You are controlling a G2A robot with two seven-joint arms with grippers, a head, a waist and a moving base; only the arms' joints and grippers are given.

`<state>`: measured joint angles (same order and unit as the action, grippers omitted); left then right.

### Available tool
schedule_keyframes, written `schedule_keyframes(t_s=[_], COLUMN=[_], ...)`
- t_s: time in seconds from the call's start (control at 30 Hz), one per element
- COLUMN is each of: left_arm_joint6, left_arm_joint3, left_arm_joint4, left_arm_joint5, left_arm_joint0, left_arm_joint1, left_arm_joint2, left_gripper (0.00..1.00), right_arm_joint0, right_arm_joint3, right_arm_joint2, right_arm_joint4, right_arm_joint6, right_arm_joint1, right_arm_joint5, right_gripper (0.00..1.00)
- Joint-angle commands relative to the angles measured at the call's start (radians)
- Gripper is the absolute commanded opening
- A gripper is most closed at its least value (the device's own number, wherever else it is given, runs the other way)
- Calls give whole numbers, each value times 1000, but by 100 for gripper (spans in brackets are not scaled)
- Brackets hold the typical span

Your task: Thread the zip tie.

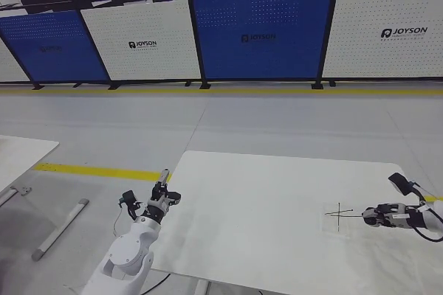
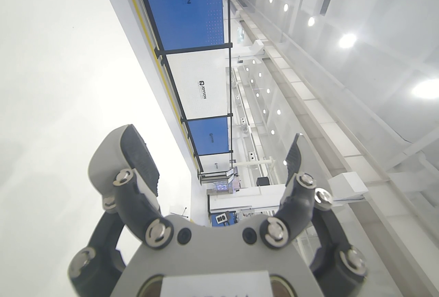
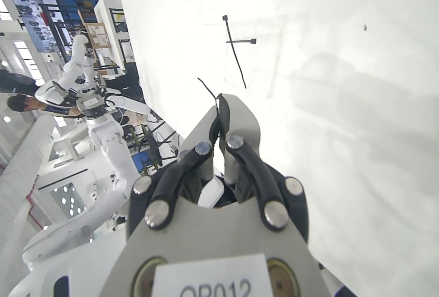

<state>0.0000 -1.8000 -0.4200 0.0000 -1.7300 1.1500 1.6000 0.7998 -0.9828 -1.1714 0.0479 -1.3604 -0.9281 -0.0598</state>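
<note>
Pads (image 3: 223, 120) of the right gripper (image 3: 219, 98), low over the table's (image 1: 266, 184) right side, pinch a black zip tie (image 3: 206, 88); its head is hidden, its thin tail pokes out leftward. Just beyond lie two crossed ties (image 3: 236, 49). At the table's left edge the left gripper (image 2: 212, 133) gapes wide, empty.

I am holding my right pincer (image 1: 365, 216) over the right side of the desk (image 1: 266, 221), a zip tie (image 1: 352, 216) reaching from its tip to the crossed ties (image 1: 339, 212) beside it; my left pincer (image 1: 164, 177) is hanging at the desk's left edge.
</note>
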Motion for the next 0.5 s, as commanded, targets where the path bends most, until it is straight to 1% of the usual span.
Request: schedule_keyframes(t_s=[0.0, 0.1, 0.17, 0.33, 0.4, 0.47], left_arm_joint6=[0, 0, 0, 0, 0, 0], left_arm_joint3=[0, 0, 0, 0, 0, 0], left_arm_joint4=[0, 0, 0, 0, 0, 0], left_arm_joint5=[0, 0, 0, 0, 0, 0], left_arm_joint0=[0, 0, 0, 0, 0, 0], left_arm_joint1=[0, 0, 0, 0, 0, 0], left_arm_joint2=[0, 0, 0, 0, 0, 0], left_gripper=[100, 100, 100, 100, 100, 100], right_arm_joint0=[13, 39, 64, 138, 162, 165], right_arm_joint3=[-16, -63, -110, -234, -262, -265], right_arm_joint2=[-10, -38, -61, -109, -127, -128], right_arm_joint4=[-23, -58, -80, -137, -156, -159], right_arm_joint6=[33, 38, 38, 52, 80, 85], right_arm_joint1=[0, 8, 14, 28, 31, 31], right_arm_joint5=[15, 54, 79, 120, 100, 96], right_gripper=[0, 0, 0, 0, 0, 0])
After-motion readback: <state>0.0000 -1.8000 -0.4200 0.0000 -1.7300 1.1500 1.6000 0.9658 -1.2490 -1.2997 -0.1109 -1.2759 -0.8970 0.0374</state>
